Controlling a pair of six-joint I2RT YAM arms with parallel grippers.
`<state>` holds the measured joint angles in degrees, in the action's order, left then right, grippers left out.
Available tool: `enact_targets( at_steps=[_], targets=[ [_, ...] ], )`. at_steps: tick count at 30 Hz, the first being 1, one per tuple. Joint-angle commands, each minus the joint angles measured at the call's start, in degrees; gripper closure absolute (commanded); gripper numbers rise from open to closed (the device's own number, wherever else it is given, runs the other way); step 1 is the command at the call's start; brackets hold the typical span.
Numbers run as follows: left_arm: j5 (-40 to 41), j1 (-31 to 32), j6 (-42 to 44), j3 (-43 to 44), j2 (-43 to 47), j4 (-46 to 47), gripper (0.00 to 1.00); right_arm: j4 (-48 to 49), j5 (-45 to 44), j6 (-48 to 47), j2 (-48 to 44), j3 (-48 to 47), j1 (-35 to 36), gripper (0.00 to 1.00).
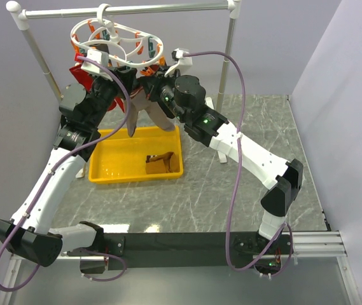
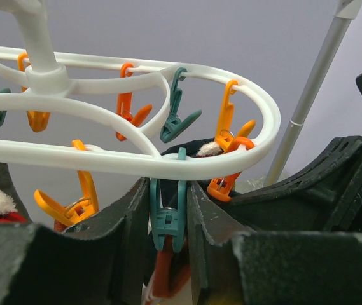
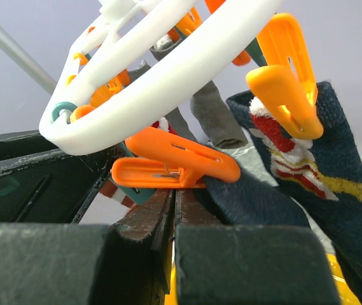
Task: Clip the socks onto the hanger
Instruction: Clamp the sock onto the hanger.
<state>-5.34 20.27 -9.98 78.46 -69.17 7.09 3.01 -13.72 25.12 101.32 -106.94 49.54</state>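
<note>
Nearest the arm bases, the grey marble bench [image 1: 231, 190] carries a yellow tray [image 1: 123, 159], and a brown sock [image 1: 158, 163] lies crumpled in the tray's right half. Only the top view shows this.

Beyond the tray both arms reach up to the hanger [image 1: 120, 39], which hangs by its hook from the white rail stand [image 1: 155, 9] at the back. From above, the grippers show just in front of the hanger's ring, but their fingertips are hard to see. A grey-beige sock [image 1: 147, 114] dangles from the hanger over the tray's far edge, and a red sock [image 1: 79, 70] shows at the ring's left side.

The left wrist camera shows what the top view hides. The left gripper [image 2: 168, 197] is closed on a teal clothespin [image 2: 167, 222] that hangs from the near rim of the ring, with one finger pressed against each side of the pin. Orange and teal pins dangle from the rim beyond it.

The right wrist camera shows the right gripper [image 3: 173, 203] with its fingers pressed together, just under an orange clothespin [image 3: 174, 168] lying almost level below the rim. Whether any cloth is pinched between the fingers cannot be told. To its right hangs a navy sock [image 3: 333, 190] with a red-and-white striped cuff, bitten at the top by a second orange clothespin [image 3: 289, 82]. No other view shows this sock clearly.
</note>
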Motion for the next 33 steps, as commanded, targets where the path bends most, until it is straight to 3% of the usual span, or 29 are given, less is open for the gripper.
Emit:
enact_targets(
  at_steps=[1,15,33],
  targets=[
    [-0.90,-0.15,2.07,-0.06,1.76,2.49,0.78,3.06,0.88,1.33,-3.06,-3.10,-0.85,1.00],
    [-2.74,-0.15,3.56,-0.76,2.19,2.75,0.79,3.23,1.41,1.68,-3.67,-3.02,-1.37,1.00],
    [-3.27,-0.14,4.09,-4.71,3.51,6.79,0.78,5.17,2.90,9.33,-3.32,-3.28,-1.64,1.00]
  ],
)
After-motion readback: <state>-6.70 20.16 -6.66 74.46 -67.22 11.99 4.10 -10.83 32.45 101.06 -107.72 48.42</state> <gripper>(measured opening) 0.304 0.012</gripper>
